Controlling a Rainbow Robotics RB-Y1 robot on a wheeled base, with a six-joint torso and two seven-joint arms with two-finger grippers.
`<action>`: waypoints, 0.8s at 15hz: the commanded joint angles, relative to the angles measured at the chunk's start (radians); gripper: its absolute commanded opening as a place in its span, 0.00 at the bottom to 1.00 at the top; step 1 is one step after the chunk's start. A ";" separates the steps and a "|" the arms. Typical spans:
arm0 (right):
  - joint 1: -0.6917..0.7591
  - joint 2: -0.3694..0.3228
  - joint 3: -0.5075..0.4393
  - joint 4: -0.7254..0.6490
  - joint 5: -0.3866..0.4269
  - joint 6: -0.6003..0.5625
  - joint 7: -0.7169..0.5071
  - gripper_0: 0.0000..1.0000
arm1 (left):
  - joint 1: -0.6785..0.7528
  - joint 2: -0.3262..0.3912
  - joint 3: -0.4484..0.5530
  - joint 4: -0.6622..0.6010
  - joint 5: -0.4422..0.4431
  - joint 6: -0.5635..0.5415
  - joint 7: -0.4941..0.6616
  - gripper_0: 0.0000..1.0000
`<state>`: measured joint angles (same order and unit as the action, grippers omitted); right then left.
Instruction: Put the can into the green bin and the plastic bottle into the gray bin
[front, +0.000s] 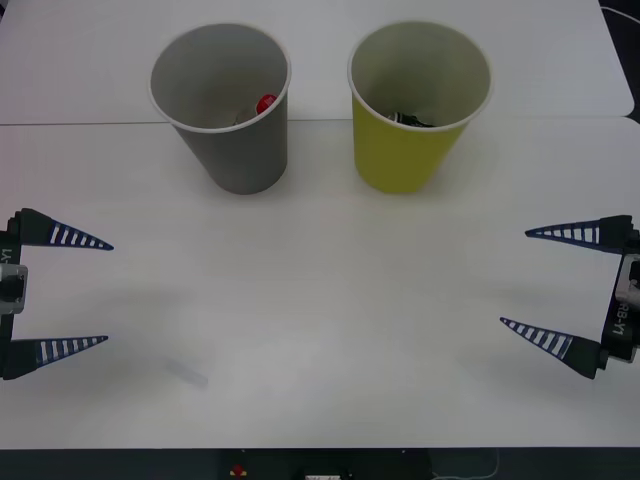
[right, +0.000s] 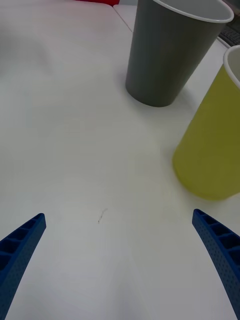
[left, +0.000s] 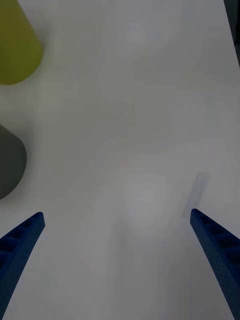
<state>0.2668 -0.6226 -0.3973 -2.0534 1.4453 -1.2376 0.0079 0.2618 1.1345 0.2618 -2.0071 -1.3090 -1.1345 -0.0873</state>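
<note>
Since both pieces already seem to sit in their bins, little can go wrong unless an arm swings inward and knocks over one of these tall, light cups, spilling what it holds. Inside the gray bin (front: 220, 110) the red cap of the plastic bottle (front: 266, 104) lies below the rim; just beside the gray bin stands the green bin (front: 418, 108), with something dark, likely the can (front: 412, 120), at its bottom. Well apart from the gray bin, the left gripper (front: 108, 292) hangs spread wide and empty; past the green bin, the right gripper (front: 515, 278) is equally wide, touching nothing.
</note>
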 joint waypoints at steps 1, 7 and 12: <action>0.000 0.001 0.000 0.082 -0.043 -0.003 0.095 1.00 | 0.000 0.000 0.000 0.000 0.000 0.000 0.000 1.00; -0.026 -0.037 0.005 0.084 -0.042 -0.029 0.066 1.00 | 0.000 0.000 0.000 0.000 0.000 0.000 0.000 1.00; -0.120 -0.083 0.005 0.176 -0.042 -0.177 0.038 1.00 | 0.000 0.000 0.000 0.000 0.000 0.000 0.000 1.00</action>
